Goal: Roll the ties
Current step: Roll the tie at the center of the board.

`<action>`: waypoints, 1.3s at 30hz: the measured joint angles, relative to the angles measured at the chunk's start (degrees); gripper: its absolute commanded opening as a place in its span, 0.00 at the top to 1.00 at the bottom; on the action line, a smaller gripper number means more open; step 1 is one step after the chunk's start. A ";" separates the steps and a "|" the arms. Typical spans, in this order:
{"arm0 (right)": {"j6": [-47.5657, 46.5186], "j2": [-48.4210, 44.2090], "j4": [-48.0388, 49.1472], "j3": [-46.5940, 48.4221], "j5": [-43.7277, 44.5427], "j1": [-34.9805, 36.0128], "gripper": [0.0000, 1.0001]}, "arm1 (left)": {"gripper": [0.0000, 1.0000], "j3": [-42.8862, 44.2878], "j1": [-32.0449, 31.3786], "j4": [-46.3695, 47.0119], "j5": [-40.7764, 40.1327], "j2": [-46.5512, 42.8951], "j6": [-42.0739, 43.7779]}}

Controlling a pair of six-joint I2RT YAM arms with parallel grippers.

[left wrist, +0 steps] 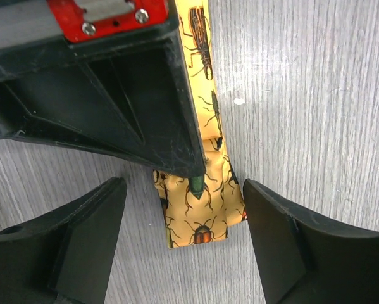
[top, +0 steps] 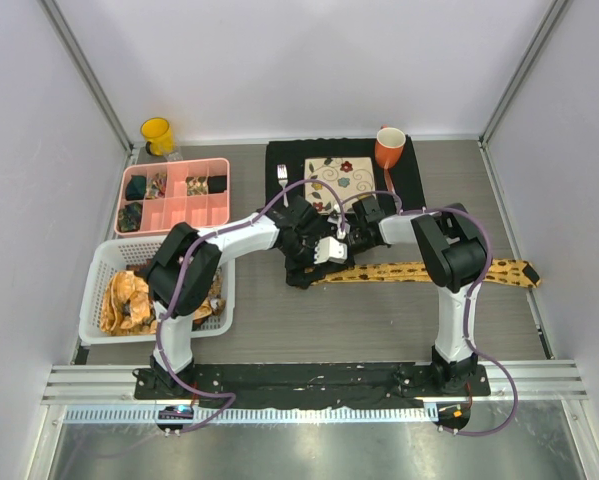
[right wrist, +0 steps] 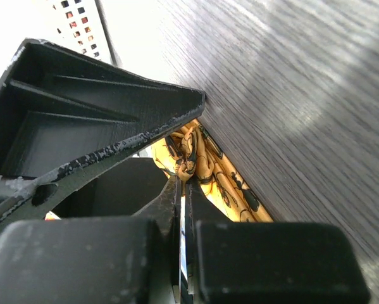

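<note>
We find 1 tie (top: 429,271) flat on the table (top: 279,320), its end folded. The right gripper (right wrist: 181,189) pinches that fold; the left gripper (left wrist: 183,193) stands open astride it. We judge rolling barely started; next, wind the fold onward.

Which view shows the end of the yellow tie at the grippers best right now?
Left wrist: the tie's end lies on the table between the open left jaws, insect print sharp. Right wrist shows only bunched yellow fabric at its shut jaws. Top external shows the tie's length across the table, but the arms cover that end.
</note>
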 measured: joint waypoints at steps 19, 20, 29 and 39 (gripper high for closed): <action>-1.55 0.00 -1.95 0.74 -0.20 0.02 0.99 | 0.37 -1.68 -0.33 -0.42 -2.45 -1.16 2.89; -1.55 0.00 -2.03 0.76 -0.20 0.02 0.99 | 0.43 -1.53 -0.39 -0.42 -2.69 -1.03 3.08; -3.85 -0.02 -5.09 2.43 -0.15 0.02 0.99 | 0.66 -1.05 -0.44 -1.38 -3.02 -0.79 3.91; -8.94 0.00 -11.45 4.20 2.19 -0.07 0.99 | 0.32 -0.96 -0.61 -2.27 -2.95 -0.85 2.56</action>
